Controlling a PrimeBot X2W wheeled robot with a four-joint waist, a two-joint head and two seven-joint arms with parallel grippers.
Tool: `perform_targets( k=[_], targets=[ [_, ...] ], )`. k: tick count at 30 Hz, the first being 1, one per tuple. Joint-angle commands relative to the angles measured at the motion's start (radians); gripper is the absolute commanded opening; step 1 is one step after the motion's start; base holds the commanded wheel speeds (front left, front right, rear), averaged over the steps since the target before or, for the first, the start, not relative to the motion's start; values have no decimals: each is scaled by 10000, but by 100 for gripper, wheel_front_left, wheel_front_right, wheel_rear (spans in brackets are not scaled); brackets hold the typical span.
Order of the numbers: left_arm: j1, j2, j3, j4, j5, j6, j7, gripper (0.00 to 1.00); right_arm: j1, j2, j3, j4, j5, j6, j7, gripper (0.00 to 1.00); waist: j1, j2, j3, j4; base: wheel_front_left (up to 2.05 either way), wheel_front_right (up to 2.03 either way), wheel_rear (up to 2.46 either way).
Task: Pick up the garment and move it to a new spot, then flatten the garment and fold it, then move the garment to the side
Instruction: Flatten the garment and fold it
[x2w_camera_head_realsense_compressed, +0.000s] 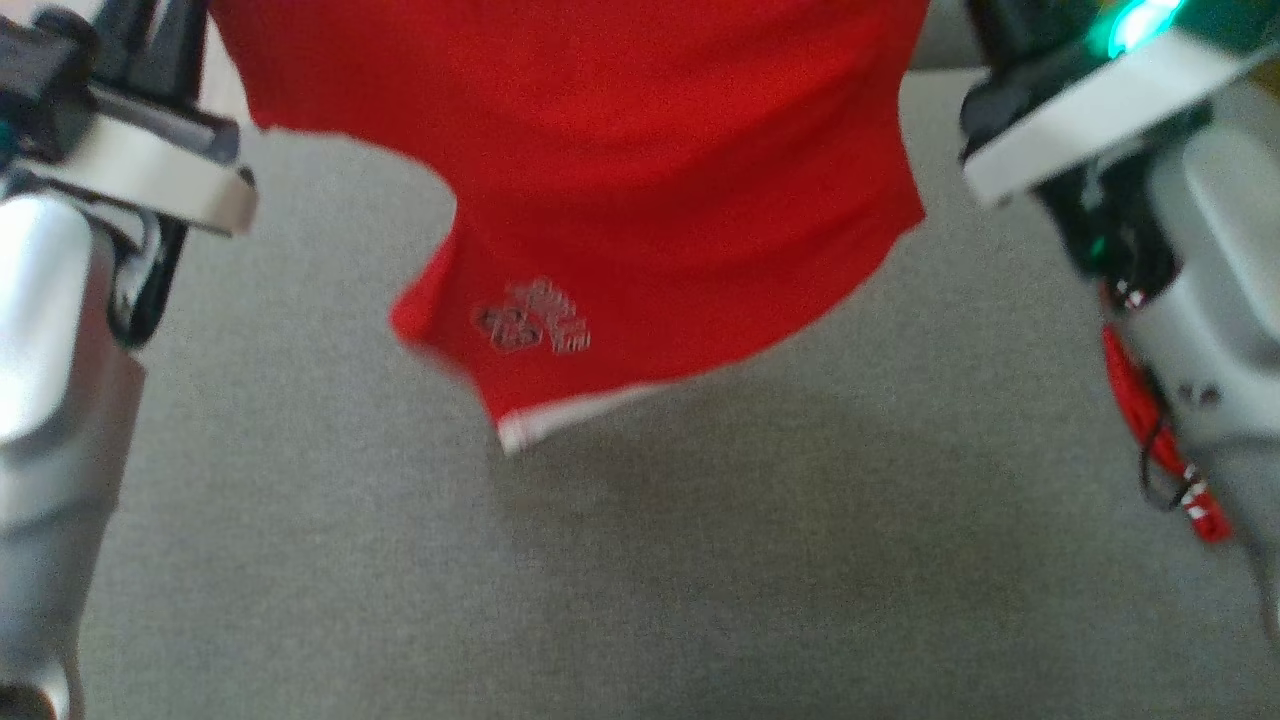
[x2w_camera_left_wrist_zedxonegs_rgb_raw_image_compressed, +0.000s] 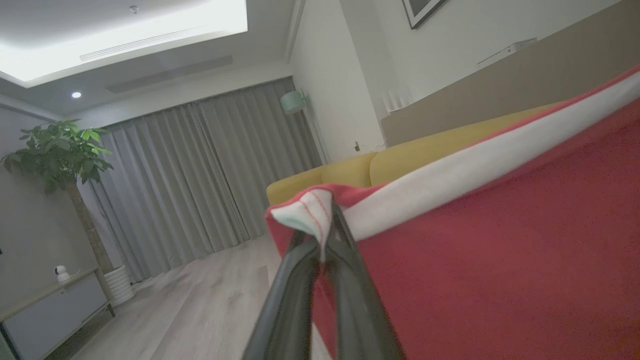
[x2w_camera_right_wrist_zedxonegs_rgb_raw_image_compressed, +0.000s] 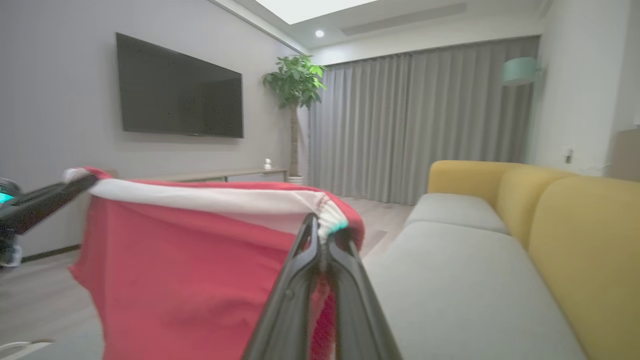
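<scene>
The red knit garment with a white waistband (x2w_camera_head_realsense_compressed: 620, 150) hangs in the air above the grey fabric seat of the sofa (x2w_camera_head_realsense_compressed: 700, 580), stretched between the two arms. The left gripper (x2w_camera_left_wrist_zedxonegs_rgb_raw_image_compressed: 324, 225) is closed on one corner of the white band, and the right gripper (x2w_camera_right_wrist_zedxonegs_rgb_raw_image_compressed: 322, 230) is closed on the other corner. Each one pinches only a small bunch of cloth near the fingertips. I think a quick swing, or pulling the arms too far apart, can make a corner slip out. Then the garment drops crumpled, maybe against the yellow backrest (x2w_camera_right_wrist_zedxonegs_rgb_raw_image_compressed: 575, 225), and flattening becomes harder.
</scene>
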Motion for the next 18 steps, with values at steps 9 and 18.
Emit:
perform_targets(
  k=[9,18],
  targets=[
    [-2867,-202,732,790,600,900,-1211,0,-3237,493,-83,2427,-1496,-7,-1754,0,-1,0,1661,125,0,0,0],
    [107,-1159,1835,-189,280,1098,-1247,0,-1759,406,491,3146,-1033,-7,-1961,0,-1,0,1529,235,0,0,0]
  ],
)
